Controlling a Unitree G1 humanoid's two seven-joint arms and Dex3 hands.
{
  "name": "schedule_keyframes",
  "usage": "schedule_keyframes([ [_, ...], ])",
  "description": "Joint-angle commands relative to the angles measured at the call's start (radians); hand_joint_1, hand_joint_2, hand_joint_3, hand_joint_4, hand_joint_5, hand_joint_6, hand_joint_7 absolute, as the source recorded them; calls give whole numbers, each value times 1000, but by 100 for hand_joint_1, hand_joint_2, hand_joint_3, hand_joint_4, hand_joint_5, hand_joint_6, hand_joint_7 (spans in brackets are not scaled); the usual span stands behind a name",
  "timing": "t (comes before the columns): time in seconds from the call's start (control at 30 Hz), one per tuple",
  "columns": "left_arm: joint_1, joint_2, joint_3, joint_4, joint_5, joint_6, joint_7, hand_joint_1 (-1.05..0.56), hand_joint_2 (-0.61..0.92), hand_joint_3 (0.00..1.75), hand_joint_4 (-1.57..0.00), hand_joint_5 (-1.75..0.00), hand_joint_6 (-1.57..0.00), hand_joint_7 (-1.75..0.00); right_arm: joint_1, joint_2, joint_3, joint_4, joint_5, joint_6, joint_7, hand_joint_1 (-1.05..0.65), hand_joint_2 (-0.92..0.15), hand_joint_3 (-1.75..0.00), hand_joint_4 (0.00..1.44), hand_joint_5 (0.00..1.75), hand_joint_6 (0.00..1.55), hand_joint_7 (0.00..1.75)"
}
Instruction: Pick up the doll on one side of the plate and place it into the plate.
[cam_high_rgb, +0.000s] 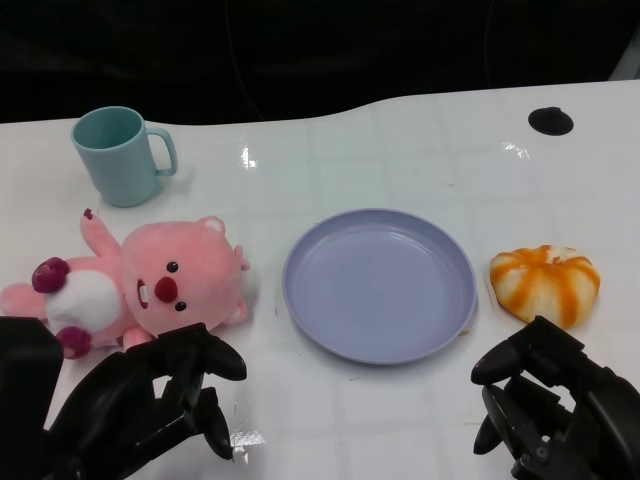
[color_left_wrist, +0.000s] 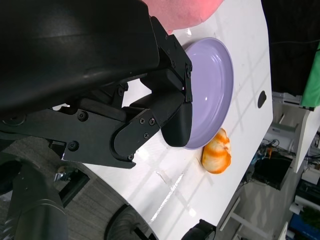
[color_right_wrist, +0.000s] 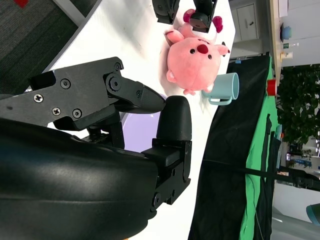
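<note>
Fingers of the left hand (cam_high_rgb: 150, 400) are spread just beside the pink doll (cam_high_rgb: 135, 285), nothing gripped; the right hand (cam_high_rgb: 550, 405) is likewise empty near the plate (cam_high_rgb: 378, 285).

Both hands, the left hand (cam_high_rgb: 150, 405) and the right hand (cam_high_rgb: 555, 400), are built of matte black angular segments. Small screws (seen best in the wrist views) are set into the finger links, behind which a rounded black shell is seen.
</note>
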Motion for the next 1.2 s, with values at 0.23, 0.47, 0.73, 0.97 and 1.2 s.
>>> schedule_keyframes([
  [0.23, -5, 17, 6, 1, 7, -10, -10, -23, 70, 94, -68, -175, -61, -153, -2, -6, -5, -8, -3, -3, -4, -31, -92, -60, 51, 175, 39, 167],
  [0.47, -7, 14, 4, -6, 14, 2, 1, -23, 69, 94, -68, -175, -62, -152, -2, -6, -8, -7, 1, -3, -1, -30, -92, -60, 51, 175, 39, 167],
  [0.73, -7, 13, -1, -7, 19, -6, -5, -22, 69, 93, -68, -175, -62, -150, -3, -6, -13, -7, 7, -4, 5, -30, -92, -61, 50, 175, 38, 167],
  [0.97, -8, 14, 4, 0, 20, -15, -6, -21, 69, 94, -67, -175, -62, -151, -5, -5, -9, -9, 4, 1, 2, -30, -92, -61, 50, 175, 38, 167],
  [1.2, 3, -4, 19, -16, 22, -41, 14, -23, 54, 109, -61, -150, -69, -121, -4, -1, -9, -11, 9, 0, 1, -29, -92, -61, 50, 175, 38, 167],
])
